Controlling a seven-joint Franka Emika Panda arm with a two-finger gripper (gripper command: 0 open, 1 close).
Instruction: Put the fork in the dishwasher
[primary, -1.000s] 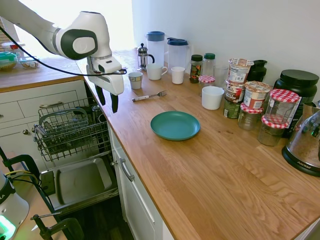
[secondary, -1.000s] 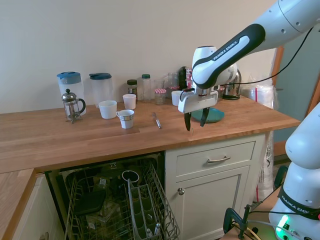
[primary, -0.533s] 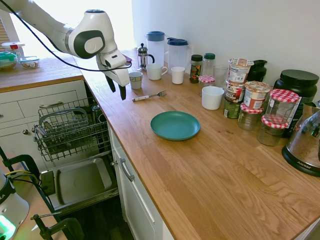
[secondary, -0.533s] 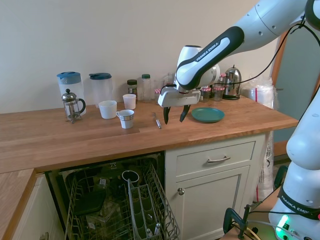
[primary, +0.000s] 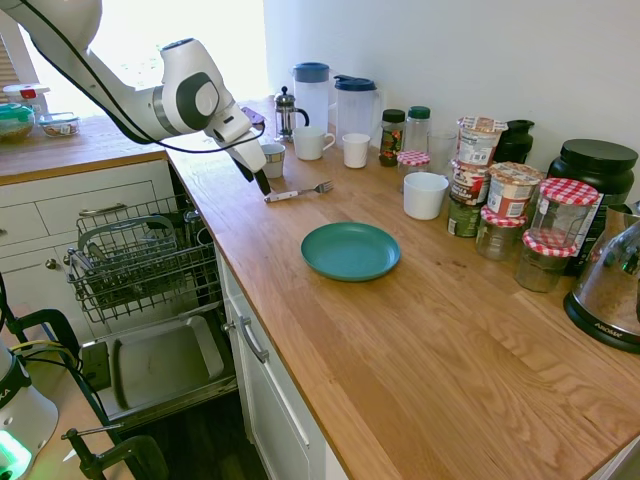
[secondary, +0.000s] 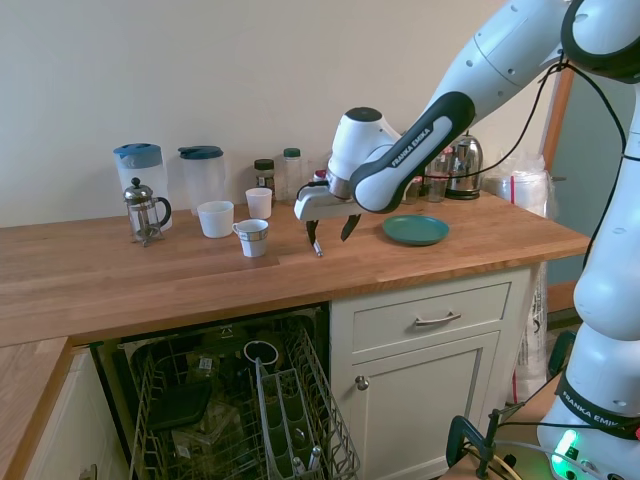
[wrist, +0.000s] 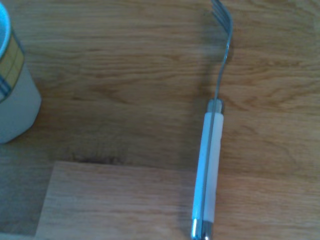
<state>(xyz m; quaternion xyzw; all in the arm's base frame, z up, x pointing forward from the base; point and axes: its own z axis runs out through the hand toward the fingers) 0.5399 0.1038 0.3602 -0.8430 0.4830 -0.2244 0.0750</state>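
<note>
Gripper (secondary: 329, 232) spread wide, empty, over the fork (primary: 298, 191); closing off-centre on its slim handle could skid it toward the striped cup (primary: 271, 159)

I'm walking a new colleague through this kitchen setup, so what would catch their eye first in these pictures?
Probably the white arm reaching across the wooden counter, its gripper hanging with open jaws right above the fork, which lies flat beside a striped cup. Next, the dishwasher below the counter, door dropped open and wire rack pulled out. Then the teal plate mid-counter and the crowd of jars along the wall.
</note>
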